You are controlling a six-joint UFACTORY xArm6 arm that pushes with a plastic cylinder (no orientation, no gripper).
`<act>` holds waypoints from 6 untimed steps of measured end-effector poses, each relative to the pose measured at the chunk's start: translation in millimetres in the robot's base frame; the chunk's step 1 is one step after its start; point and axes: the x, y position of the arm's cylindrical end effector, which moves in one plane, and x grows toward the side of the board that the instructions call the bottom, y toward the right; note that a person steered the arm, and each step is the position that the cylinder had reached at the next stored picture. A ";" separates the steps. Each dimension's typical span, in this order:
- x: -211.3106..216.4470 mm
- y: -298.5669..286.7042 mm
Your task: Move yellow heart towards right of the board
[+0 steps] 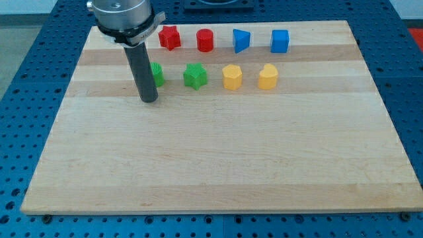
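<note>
The yellow heart (268,77) sits on the wooden board (218,165) in the second row, at the right end of that row. A yellow hexagon-like block (232,77) is just to its left. My tip (149,100) rests on the board at the view's left, far left of the yellow heart and just below-left of a green block (157,73) that the rod partly hides.
The top row holds a red star (170,38), a red cylinder (205,40), a blue wedge-like block (241,40) and a blue cube (280,41). A green star (195,76) lies in the second row. The board's right edge is at about x 600.
</note>
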 end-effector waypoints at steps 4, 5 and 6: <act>9.4 134.0; -15.1 160.0; -50.5 188.0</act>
